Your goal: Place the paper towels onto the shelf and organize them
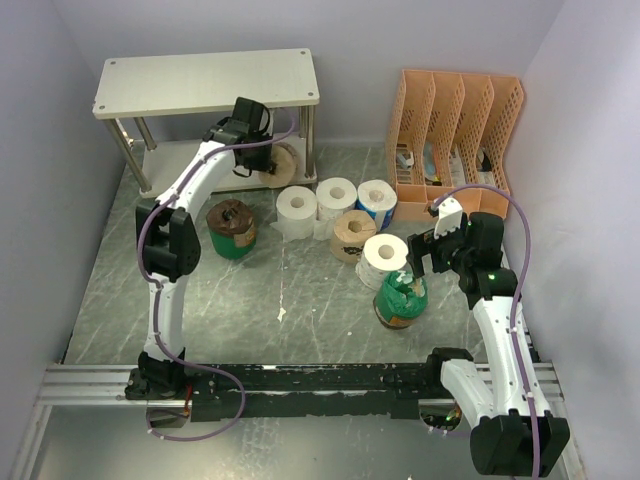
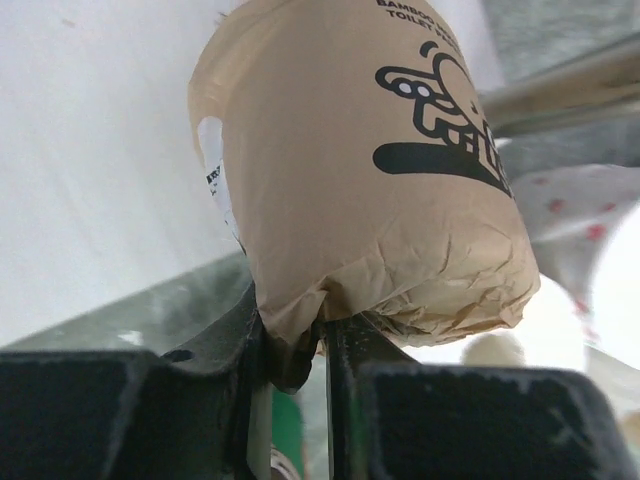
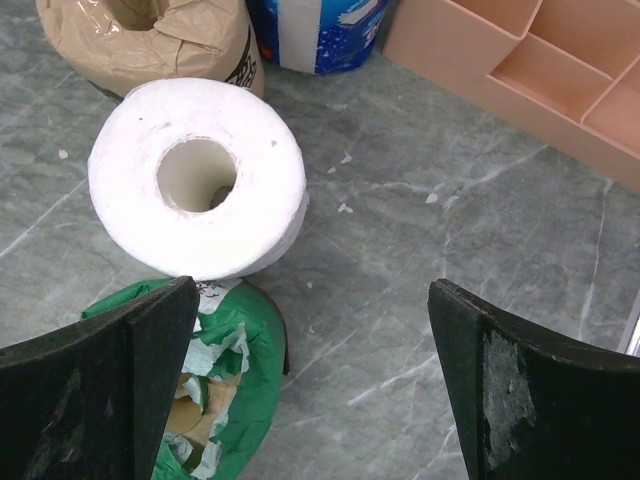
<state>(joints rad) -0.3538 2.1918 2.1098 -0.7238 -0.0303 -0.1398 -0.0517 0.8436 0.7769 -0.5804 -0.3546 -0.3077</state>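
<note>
My left gripper is shut on the crumpled end of a tan-wrapped roll, held at the front right of the shelf's lower tier. In the left wrist view the fingers pinch the tan roll's wrapper. On the floor stand a green roll, two white rolls, a blue-printed roll, a tan roll, a white roll and a green roll. My right gripper is open and empty beside these last two, just right of the white roll and the green roll.
An orange slotted file organizer stands at the back right, and its corner shows in the right wrist view. The shelf's silver legs flank the lower tier. Pale walls enclose the marbled grey floor.
</note>
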